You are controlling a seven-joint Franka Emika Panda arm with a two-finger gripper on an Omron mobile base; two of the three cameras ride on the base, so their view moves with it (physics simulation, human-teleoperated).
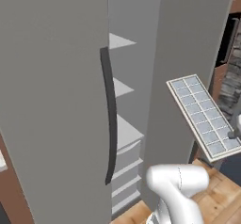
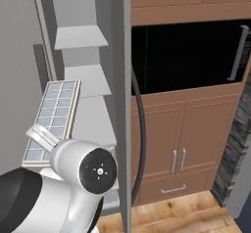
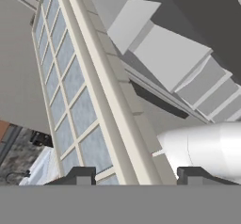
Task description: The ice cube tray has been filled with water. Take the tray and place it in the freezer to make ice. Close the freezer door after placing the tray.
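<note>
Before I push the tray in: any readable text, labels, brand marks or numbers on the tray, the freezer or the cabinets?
None: no text, label, brand or number is readable anywhere.
ice cube tray: plain grid of cells, no marking.
freezer: plain grey doors and white shelves.
wooden cabinets: bare fronts with metal handles.

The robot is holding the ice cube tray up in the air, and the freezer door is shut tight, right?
Not quite. The gripper does hold the ice cube tray in the air, but the freezer door is open: the left base view shows white shelves in the gap.
</note>
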